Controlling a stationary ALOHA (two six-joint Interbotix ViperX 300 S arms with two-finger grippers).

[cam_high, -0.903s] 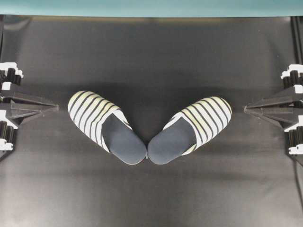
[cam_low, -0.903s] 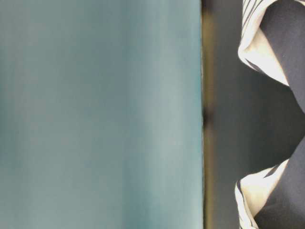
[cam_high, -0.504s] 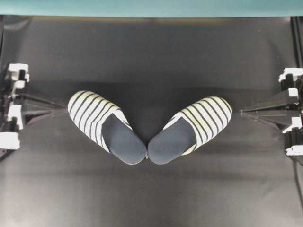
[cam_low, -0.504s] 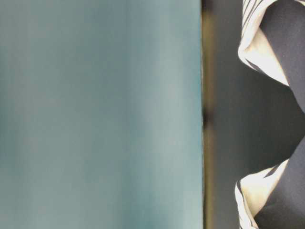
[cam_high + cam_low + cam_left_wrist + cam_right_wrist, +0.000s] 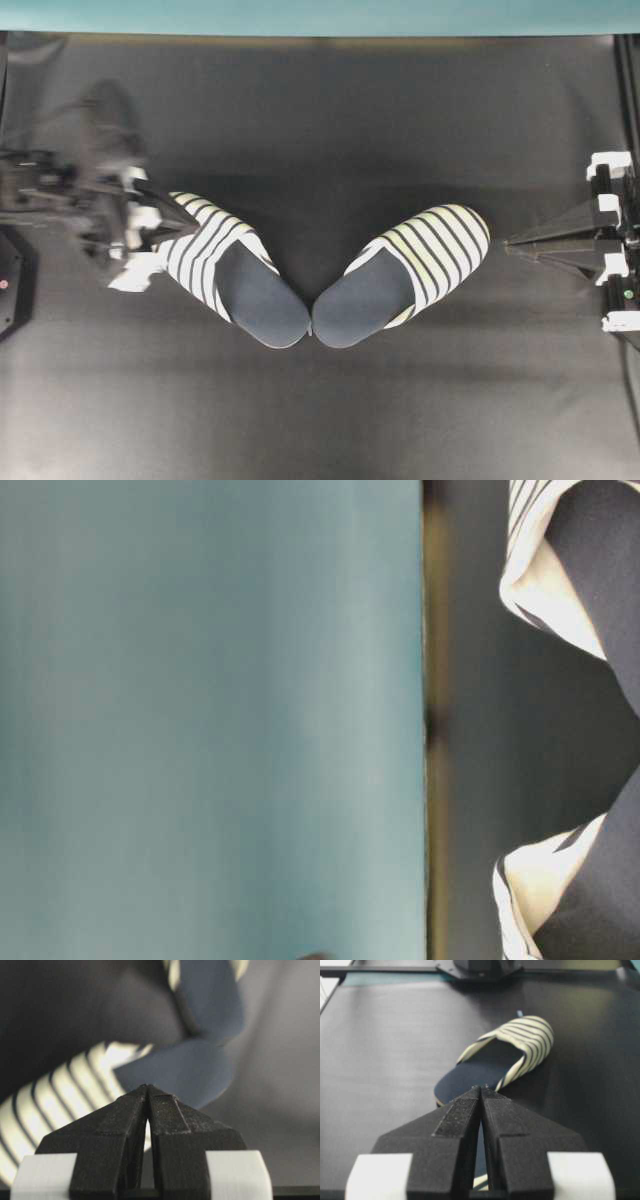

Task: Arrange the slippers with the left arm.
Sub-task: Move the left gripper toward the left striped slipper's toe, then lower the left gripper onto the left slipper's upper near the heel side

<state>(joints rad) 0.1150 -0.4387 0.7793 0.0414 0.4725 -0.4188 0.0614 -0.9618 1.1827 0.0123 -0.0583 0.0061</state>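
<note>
My left claw [image 5: 178,222] hung over the striped toe of the left slipper [image 5: 225,268], near the bench's left edge, its arm blurred in the overhead view. Its fingers were pressed together, tips meeting in a point, with nothing between them. In the left wrist view the joined tips [image 5: 146,1091] sat in front of the slipper's stripes and navy insole; whether they touched the fabric, I could not tell.

The left slipper lay on the black bench [image 5: 320,400] with its toe pointing toward the far left corner and its heel toward the middle. The right slipper [image 5: 405,273] mirrored it, toe pointing toward the far right corner. The two heels met, or very nearly met, at the middle of the bench, so the pair formed a V opening toward the far edge. Each showed cream and black stripes over the toe and a dark navy insole behind.

My right claw [image 5: 508,242] lay at the bench's right edge, apart from the right slipper, pointing at its toe. Its fingers were likewise together and held nothing. The right wrist view showed them closed [image 5: 481,1091] with a slipper ahead.
</note>
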